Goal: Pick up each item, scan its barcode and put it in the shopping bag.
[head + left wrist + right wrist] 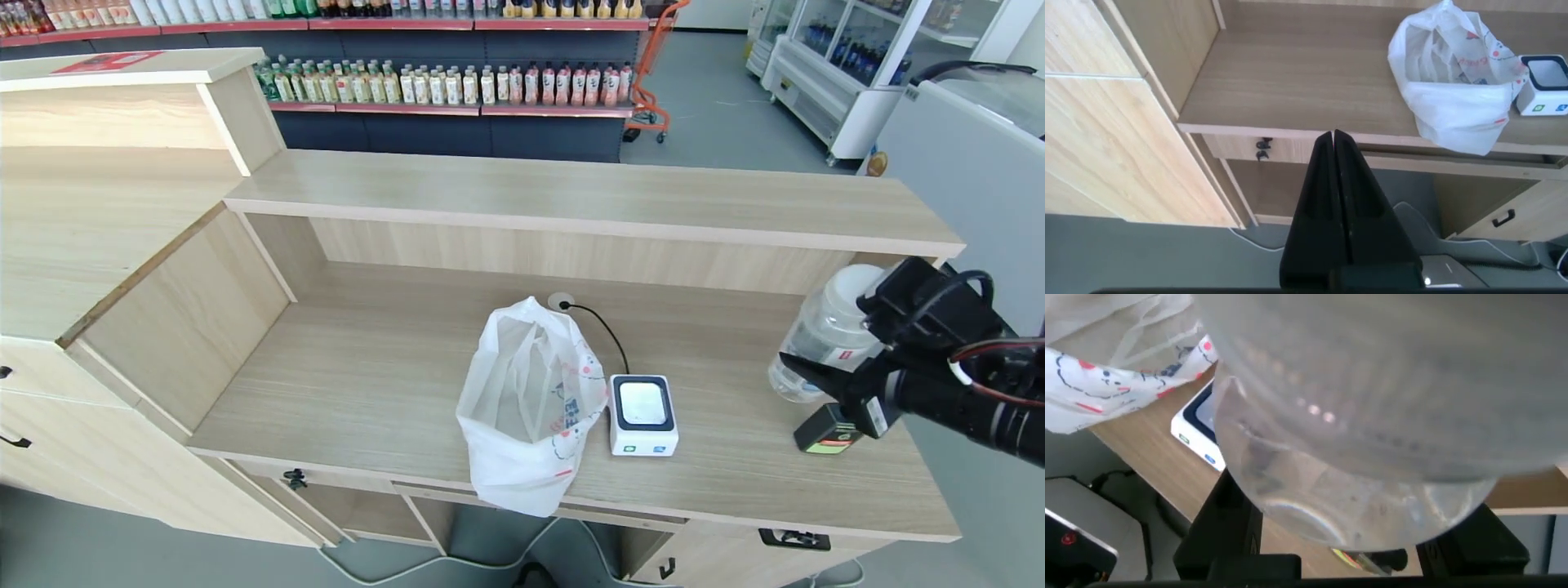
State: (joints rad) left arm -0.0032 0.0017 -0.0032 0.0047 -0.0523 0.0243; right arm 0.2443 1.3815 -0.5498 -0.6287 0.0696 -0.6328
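My right gripper (1343, 539) is clamped wide around the clear plastic water bottle (824, 331), ready for scanning.

I hold it tilted, well right of the white box scanner with a dark-rimmed window (643, 412), I judge so that its label can face that window. A small dark carton (826, 430) waits just beside it. The white plastic shopping bag (526, 400) stands open against the scanner's left side, for a short drop. My left gripper (1333, 140) hangs pressed together, far left, out of the way.

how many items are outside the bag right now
2. A water bottle in the right hand at the right end of the counter; a small dark box on the counter beside it, nearer the front edge. The shopping bag could hide others.
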